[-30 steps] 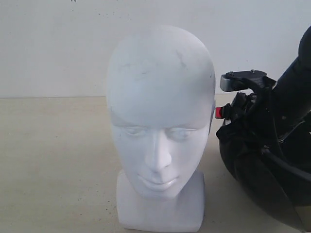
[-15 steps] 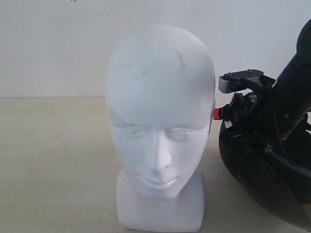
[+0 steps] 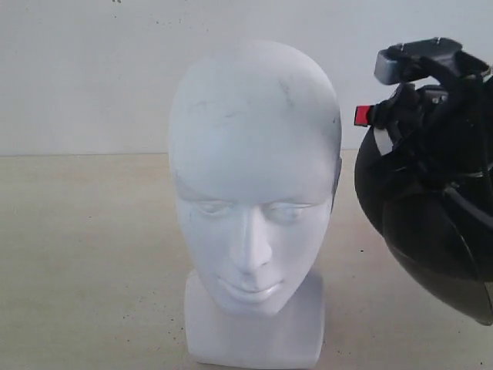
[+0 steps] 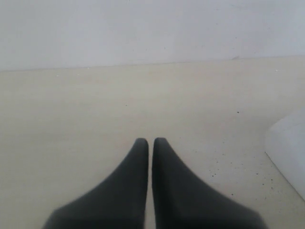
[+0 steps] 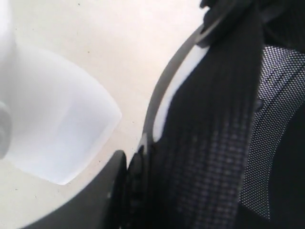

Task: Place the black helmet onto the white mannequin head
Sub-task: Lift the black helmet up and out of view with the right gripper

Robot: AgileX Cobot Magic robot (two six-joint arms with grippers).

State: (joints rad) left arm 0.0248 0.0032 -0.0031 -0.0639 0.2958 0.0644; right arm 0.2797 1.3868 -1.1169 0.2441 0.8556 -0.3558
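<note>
Black helmet (image 3: 424, 231) tilted, opening seemingly upward

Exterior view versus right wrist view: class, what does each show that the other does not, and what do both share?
Only exterior: the white mannequin head with its face and crown, and the red buckle on the black helmet. Only right wrist: the helmet's mesh lining, close up. Both: the helmet, the head's neck base and the table.
</note>
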